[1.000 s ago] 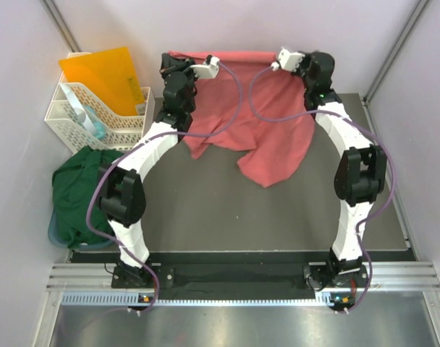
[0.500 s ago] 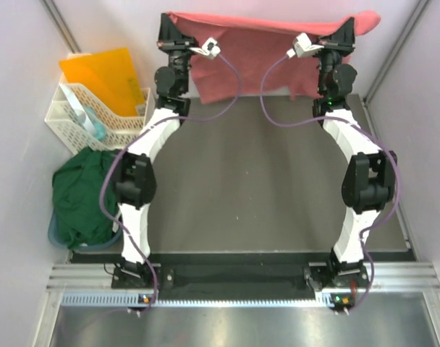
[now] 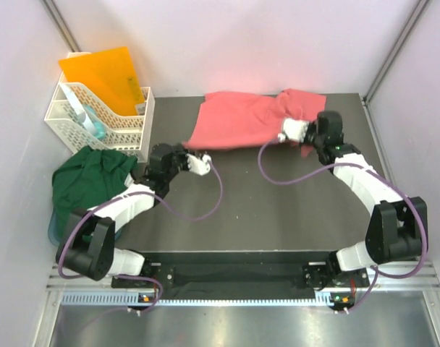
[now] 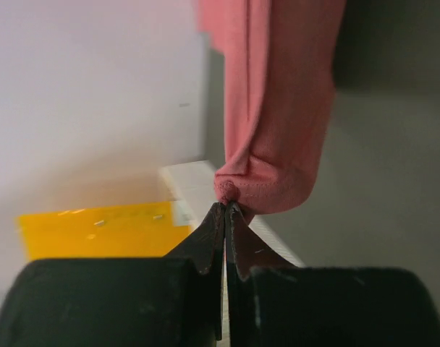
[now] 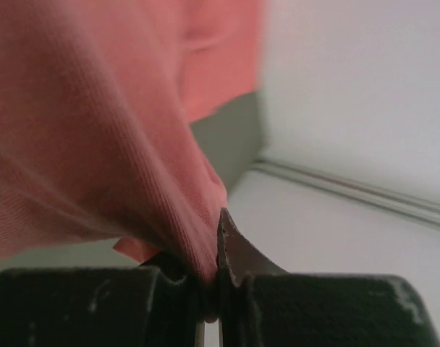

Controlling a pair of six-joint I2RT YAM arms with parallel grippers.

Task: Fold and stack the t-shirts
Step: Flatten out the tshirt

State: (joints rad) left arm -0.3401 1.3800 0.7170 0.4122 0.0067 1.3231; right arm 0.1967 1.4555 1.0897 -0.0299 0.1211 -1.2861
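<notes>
The salmon-pink t-shirt [image 3: 242, 119] lies partly on the far middle of the table. My left gripper [image 3: 190, 150] is shut on its near left corner, well above the table. In the left wrist view the gripper [image 4: 226, 206] pinches a fold of the pink cloth [image 4: 278, 108]. My right gripper [image 3: 302, 141] is shut on the shirt's right edge. The right wrist view shows this gripper [image 5: 214, 242] with pink cloth [image 5: 97, 144] bunched between the jaws. The dark green t-shirt [image 3: 86, 189] lies crumpled off the table's left edge.
A white plastic basket [image 3: 97, 119] stands at the far left with an orange folder [image 3: 104, 76] leaning in it. The green shirt rests in a bluish bin [image 3: 52, 230]. Pale walls close the back and sides. The dark table mat [image 3: 263, 202] stretches toward the arm bases.
Both grippers held the pink shirt stretched high against the back wall. They have come down and toward me, and the shirt's far part now lies on the table.
</notes>
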